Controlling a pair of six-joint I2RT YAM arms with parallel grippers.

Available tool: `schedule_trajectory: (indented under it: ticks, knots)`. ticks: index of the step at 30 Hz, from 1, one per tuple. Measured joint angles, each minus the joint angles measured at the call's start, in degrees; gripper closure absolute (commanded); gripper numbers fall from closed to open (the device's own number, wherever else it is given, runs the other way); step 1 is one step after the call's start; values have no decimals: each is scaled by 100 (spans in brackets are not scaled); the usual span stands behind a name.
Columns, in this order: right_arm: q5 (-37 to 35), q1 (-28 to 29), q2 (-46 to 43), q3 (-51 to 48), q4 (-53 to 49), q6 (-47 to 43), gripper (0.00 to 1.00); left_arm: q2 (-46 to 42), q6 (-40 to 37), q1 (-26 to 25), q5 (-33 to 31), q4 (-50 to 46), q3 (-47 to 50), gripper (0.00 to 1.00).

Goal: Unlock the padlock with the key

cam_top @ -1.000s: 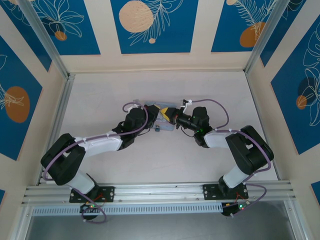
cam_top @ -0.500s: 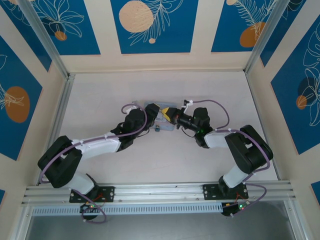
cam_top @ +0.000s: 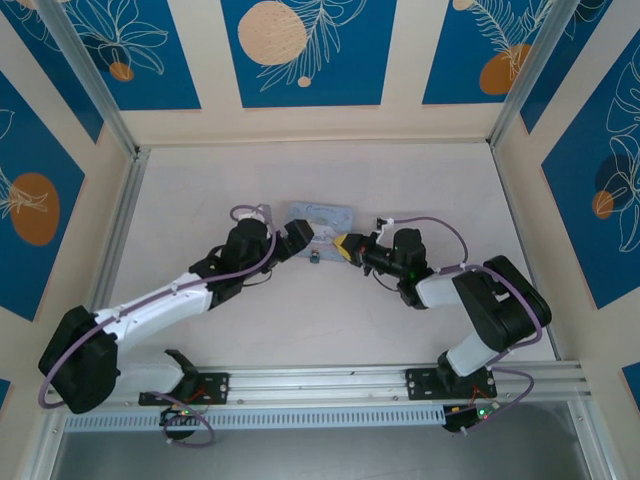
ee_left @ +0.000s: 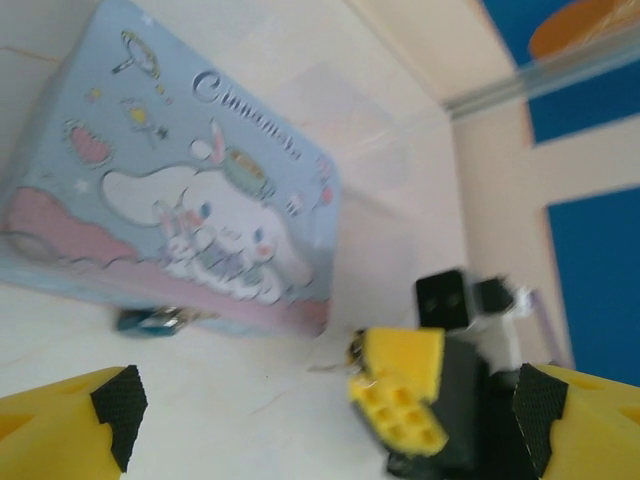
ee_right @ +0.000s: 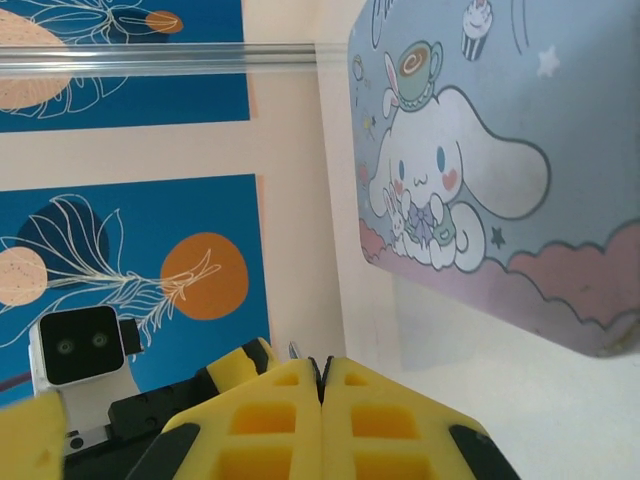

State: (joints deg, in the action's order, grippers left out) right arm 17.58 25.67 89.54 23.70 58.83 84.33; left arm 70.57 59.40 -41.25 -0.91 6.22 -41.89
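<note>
Padlock (ee_left: 150,320) lies on the surface (cam_top: 200,200); left pincer (ee_left: 325,415) spread wide.
We find it touching the tin (ee_left: 180,200) at lower left of the left wrist view; right pincer (ee_right: 320,400) closed.

My left pincer (cam_top: 297,238), black with yellow foam-padded fingers (ee_left: 70,420), stood wide open at the end of my left arm (cam_top: 160,300), which stretched long and low from the near-left corner toward the middle. My right pincer (cam_top: 346,246) was pressed fully shut, its yellow pads (ee_right: 270,415) meeting flat. My right arm (cam_top: 490,300) was folded sharply at the elbow. The two pincers faced each other, near but apart.
</note>
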Motion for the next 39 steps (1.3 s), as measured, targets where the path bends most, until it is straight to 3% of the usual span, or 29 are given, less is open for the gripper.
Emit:
schedule_trajectory:
  ticks: [7, 14, 29, 39]
  knots:
    - [107, 63, 50, -22, -81, -190, 100, -103, -1729, 0, 400, -667, 369, 6]
    - [234, 39, 682, 9, 105, -212, 100, 369, -2540, -4, 671, -487, 581, 10]
    - [573, -564, 1414, 527, 699, -50, 100, 1963, -2994, -55, 905, 332, 315, 14]
    - [723, -673, 638, 632, 195, -105, 100, 2583, -2999, -55, 776, 868, -31, 16]
